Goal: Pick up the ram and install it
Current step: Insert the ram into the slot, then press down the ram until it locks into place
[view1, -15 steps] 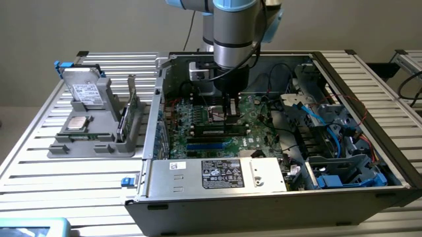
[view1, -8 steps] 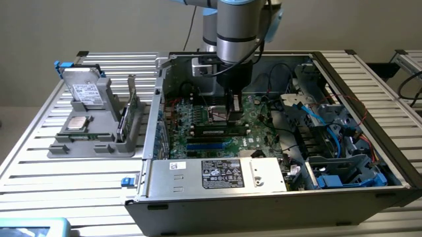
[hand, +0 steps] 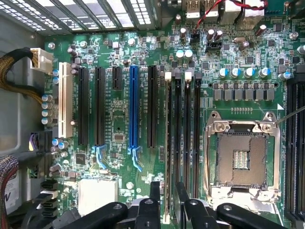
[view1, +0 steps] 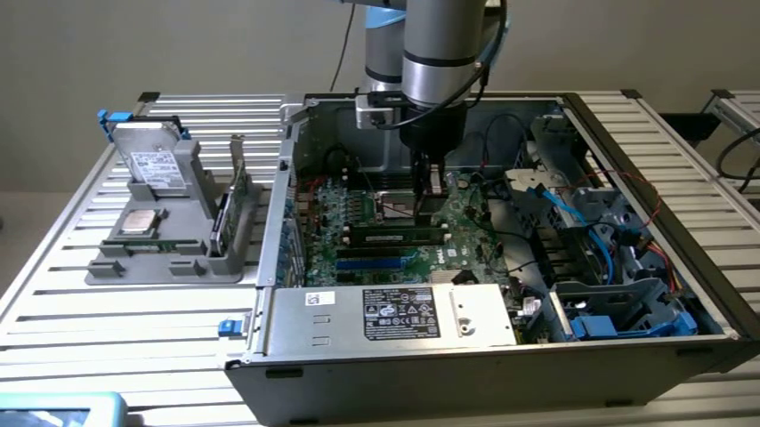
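Ram (view1: 398, 237) is seen standing on edge in a black memory slot on the motherboard (hand: 119, 102), inside the open PC case (view1: 475, 360). Of its group of slots, the one used is farthest from the empty CPU socket (hand: 240, 160); the neighbouring slots (hand: 187, 133) look bare. In the wrist view the stick is seen edge-on, running the length of its slot. Gripper (hand: 167, 190) is held low over one end of the stick. Jaws are released: one finger (hand: 155, 193) is set on each side of the board w/ a sliver of gap on both sides, so nothing is gripped. Pick-up & carry are judged done, and placement into the slot approx. done too. Full seating can't be confirmed: a white latch (hand: 167, 75) is seen at the far end, but whether it is clicked home cannot be told. At most, the final press-in & latch check are judged to be left.
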Robot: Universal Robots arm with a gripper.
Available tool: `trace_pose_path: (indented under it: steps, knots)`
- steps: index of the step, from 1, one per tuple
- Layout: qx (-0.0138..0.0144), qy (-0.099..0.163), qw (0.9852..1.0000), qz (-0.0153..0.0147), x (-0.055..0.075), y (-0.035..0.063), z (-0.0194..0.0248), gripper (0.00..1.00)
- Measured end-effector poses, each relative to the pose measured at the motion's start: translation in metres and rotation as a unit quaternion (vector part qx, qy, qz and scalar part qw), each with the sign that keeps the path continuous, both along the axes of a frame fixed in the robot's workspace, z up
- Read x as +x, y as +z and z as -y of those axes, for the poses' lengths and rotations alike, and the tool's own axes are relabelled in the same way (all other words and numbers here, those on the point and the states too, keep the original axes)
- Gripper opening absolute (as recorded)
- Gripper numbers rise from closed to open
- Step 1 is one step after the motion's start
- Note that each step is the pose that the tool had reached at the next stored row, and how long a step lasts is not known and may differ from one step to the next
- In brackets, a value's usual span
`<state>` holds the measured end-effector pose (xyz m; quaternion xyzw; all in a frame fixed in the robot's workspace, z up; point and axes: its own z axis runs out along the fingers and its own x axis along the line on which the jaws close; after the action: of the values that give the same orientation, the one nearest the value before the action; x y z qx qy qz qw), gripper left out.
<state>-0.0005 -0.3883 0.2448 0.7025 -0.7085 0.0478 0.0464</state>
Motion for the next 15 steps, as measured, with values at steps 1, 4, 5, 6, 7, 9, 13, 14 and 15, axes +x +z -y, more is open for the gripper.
trace_pose_path:
  steps: [1, 4, 5, 6, 7, 9, 13, 14, 15]
  knots:
    - [0.0, 0.0, 1.0, 0.0, 0.0, 0.0, 0.0, 0.27]
    - [-0.0001, 0.0, 1.0, 0.0, 0.0, 0.0001, 0.0, 0.27]
    - [0.0, 0.0, 1.0, 0.0, 0.0, 0.0, 0.0, 0.27]
    - [0.0, 0.0, 1.0, 0.0, 0.0, 0.0, 0.0, 0.27]
    - [-0.0001, 0.0, 1.0, 0.0, 0.0, 0.0001, 0.0, 0.27]
    - [-0.0001, 0.0, 1.0, 0.0, 0.0, 0.0, 0.0, 0.25]
    - [0.0, 0.0, 1.0, 0.0, 0.0, 0.0, 0.0, 0.11]
    - [0.0, 0.0, 1.0, 0.0, 0.0, 0.0, 0.0, 0.11]
    - [-0.0001, 0.0, 1.0, -0.0001, 0.0, -0.0001, 0.0001, 0.11]
